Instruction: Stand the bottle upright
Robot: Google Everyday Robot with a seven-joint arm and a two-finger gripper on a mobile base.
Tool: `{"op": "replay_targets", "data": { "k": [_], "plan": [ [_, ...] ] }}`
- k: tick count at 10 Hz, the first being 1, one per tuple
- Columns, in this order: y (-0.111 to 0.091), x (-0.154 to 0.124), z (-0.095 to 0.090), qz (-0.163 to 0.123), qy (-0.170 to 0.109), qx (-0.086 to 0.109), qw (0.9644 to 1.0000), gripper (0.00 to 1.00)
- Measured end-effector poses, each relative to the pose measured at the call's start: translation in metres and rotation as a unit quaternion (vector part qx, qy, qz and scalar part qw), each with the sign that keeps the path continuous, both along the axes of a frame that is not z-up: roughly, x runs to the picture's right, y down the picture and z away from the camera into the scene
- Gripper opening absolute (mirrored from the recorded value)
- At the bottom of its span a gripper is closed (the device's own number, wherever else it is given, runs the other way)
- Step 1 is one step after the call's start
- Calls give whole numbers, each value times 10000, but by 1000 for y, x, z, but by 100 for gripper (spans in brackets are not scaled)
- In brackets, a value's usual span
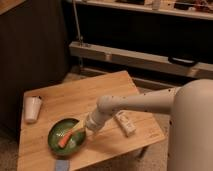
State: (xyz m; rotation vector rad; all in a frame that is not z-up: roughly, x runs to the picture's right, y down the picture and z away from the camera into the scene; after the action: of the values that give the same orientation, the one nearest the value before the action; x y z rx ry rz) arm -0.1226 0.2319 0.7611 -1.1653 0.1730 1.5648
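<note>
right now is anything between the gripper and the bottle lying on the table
Nothing visible does. The gripper hangs open at the rim of the green bowl; the white bottle lies flat on the wooden table just past the arm's own wrist, with only bare wood between them.

Table clutter from my feed
White cup sat by the wooden table's left edge; green bowl held an orange stick; something blue lay at the front edge.
</note>
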Motion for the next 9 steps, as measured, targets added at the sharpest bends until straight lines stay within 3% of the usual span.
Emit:
{"op": "replay_targets", "data": {
  "k": [7,9],
  "plan": [
    [0,0,0,1,0,1,10000,71],
    [-7,1,0,-140,-49,115,9998,71]
  ]
}}
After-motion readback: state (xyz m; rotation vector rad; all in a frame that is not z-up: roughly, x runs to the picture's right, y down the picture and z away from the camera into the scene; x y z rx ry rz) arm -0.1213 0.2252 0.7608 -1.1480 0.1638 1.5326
